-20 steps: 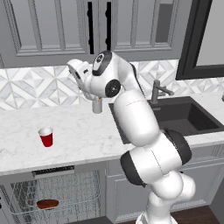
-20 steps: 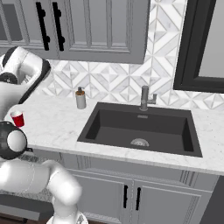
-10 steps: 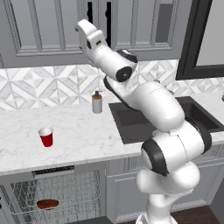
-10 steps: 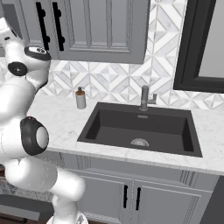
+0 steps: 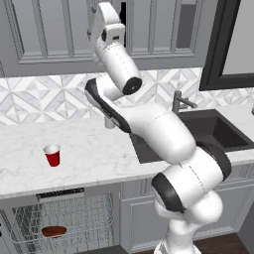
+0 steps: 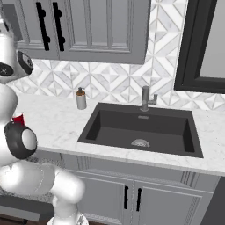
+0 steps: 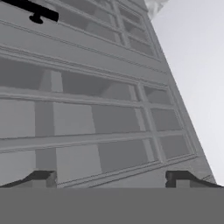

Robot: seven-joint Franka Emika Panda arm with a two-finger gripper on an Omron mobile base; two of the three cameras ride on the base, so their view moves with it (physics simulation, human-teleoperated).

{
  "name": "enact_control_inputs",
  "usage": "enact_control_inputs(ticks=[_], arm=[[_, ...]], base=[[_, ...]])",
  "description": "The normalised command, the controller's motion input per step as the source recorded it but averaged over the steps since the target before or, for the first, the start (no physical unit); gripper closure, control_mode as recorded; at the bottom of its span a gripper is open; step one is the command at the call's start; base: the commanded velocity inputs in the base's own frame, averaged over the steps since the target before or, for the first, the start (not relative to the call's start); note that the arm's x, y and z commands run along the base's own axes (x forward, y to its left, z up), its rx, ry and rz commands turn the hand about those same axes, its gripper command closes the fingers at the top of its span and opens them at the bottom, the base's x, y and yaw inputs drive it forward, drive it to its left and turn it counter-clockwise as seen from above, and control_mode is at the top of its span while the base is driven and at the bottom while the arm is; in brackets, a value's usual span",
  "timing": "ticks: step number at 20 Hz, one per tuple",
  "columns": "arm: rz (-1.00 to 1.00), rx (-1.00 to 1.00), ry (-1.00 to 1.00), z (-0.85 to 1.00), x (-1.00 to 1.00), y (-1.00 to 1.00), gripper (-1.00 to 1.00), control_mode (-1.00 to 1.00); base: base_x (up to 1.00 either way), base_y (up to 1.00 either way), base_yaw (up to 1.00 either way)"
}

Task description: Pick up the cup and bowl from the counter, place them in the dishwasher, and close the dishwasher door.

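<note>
The red cup (image 5: 51, 155) stands alone on the white marble counter (image 5: 94, 154), left of the arm; a sliver of the cup (image 6: 18, 117) also peeks out behind the arm. Below the counter edge, the reddish-brown bowl (image 5: 53, 231) lies in the wire rack of the dishwasher (image 5: 74, 218). Low down, the dishwasher door (image 6: 26, 210) shows as a dark flat panel folded outward. My gripper (image 7: 111, 180) is raised high, facing the grey upper cabinet doors, far above the cup. It is open with nothing between its fingertips (image 7: 42, 178).
A grey soap dispenser (image 6: 81, 99) stands at the back of the counter beside the black sink (image 6: 140, 129) with its faucet (image 6: 146, 99). Upper cabinets (image 5: 49, 30) with black handles hang close behind the raised hand. A dark-framed window (image 6: 204, 44) is at the right.
The arm has swung upward. The hand rose from in front of the backsplash to in front of the upper cabinets. The jaws stayed open, and the cup and bowl have not moved.
</note>
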Motion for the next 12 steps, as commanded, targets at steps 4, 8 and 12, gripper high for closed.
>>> enact_control_inputs(ticks=[4,8,12], arm=[[0.11,-0.06,0.42,0.23,-0.29,0.34,-1.00,-1.00],[0.00,0.10,0.86,0.67,0.06,0.01,-1.00,-1.00],[0.02,0.25,0.91,0.38,0.00,0.01,-1.00,-1.00]], base=[[0.00,0.00,0.00],[0.00,0.00,0.00],[0.00,0.00,0.00]])
